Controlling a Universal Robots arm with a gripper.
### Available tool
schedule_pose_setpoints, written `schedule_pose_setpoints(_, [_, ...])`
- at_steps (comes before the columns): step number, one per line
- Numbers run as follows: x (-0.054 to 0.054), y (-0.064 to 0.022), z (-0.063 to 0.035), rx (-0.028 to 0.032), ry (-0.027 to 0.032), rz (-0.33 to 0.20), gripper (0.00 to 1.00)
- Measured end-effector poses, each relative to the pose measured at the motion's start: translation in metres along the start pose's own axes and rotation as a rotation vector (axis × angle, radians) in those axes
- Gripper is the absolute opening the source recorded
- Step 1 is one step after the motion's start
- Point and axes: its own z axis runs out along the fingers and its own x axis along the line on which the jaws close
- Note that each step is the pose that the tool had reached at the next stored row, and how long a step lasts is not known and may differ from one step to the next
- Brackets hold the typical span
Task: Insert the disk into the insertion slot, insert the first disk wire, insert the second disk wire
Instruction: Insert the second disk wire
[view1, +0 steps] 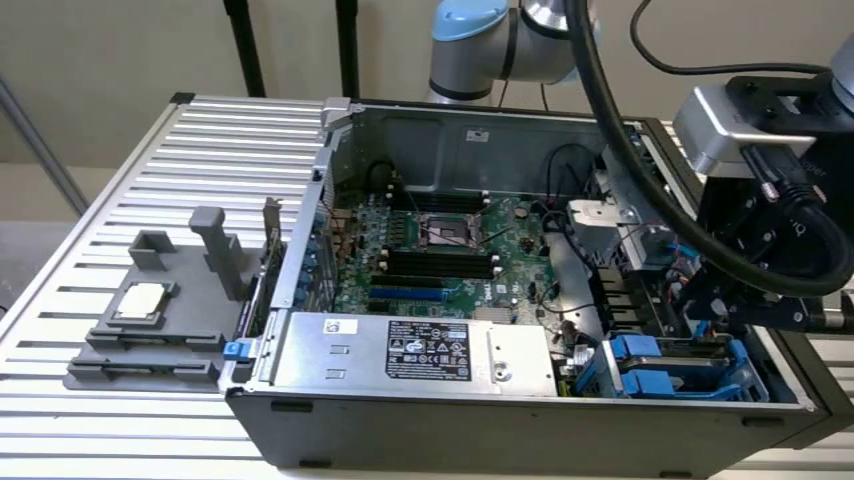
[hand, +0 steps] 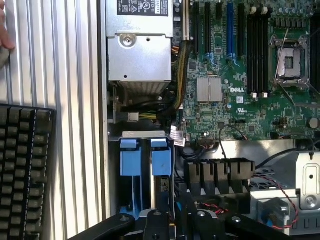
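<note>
We judge the first step nearly finished: the disk sits in the slot at the case's near right corner, our tool over it, its grip impossible to tell.

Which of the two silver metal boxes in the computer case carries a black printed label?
The power supply box, along the case's front edge in the exterior view, carries the black label. The other silver part, the small bracket near the motherboard's far side, is bare metal.

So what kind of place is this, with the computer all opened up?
Probably a robot lab or workshop bench. An open computer case sits on a slatted metal table, a robot arm stands behind it, and a keyboard lies nearby.
</note>
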Motion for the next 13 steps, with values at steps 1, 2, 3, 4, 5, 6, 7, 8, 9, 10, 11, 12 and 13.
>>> schedule_pose_setpoints(1, [-0.0013, -0.0018, 0.0001, -0.0004, 0.0009, 0.000, 0.25])
schedule_pose_setpoints(2, [-0.0024, -0.0034, 0.0003, -0.0009, 0.0016, 0.000, 0.25])
schedule_pose_setpoints(3, [-0.0037, -0.0051, 0.0005, -0.0015, 0.0027, 0.000, 0.25])
schedule_pose_setpoints(4, [-0.0050, -0.0065, 0.0006, -0.0019, 0.0039, 0.000, 0.25])
schedule_pose_setpoints(5, [-0.0061, -0.0075, 0.0008, -0.0021, 0.0050, 0.000, 0.25])
schedule_pose_setpoints(6, [-0.0072, -0.0082, 0.0010, -0.0022, 0.0062, 0.000, 0.25])
schedule_pose_setpoints(7, [-0.0083, -0.0087, 0.0011, -0.0022, 0.0073, 0.000, 0.25])
schedule_pose_setpoints(8, [-0.0092, -0.0090, 0.0012, -0.0022, 0.0087, 0.000, 0.25])
schedule_pose_setpoints(9, [-0.0100, -0.0094, 0.0013, -0.0023, 0.0099, 0.000, 0.25])
schedule_pose_setpoints(10, [-0.0105, -0.0099, 0.0016, -0.0023, 0.0111, 0.000, 0.25])
schedule_pose_setpoints(11, [-0.0109, -0.0103, 0.0018, -0.0024, 0.0124, 0.000, 0.25])
schedule_pose_setpoints(12, [-0.0110, -0.0107, 0.0024, -0.0026, 0.0133, 0.000, 0.25])
schedule_pose_setpoints(13, [-0.0112, -0.0112, 0.0031, -0.0027, 0.0141, 0.000, 0.25])
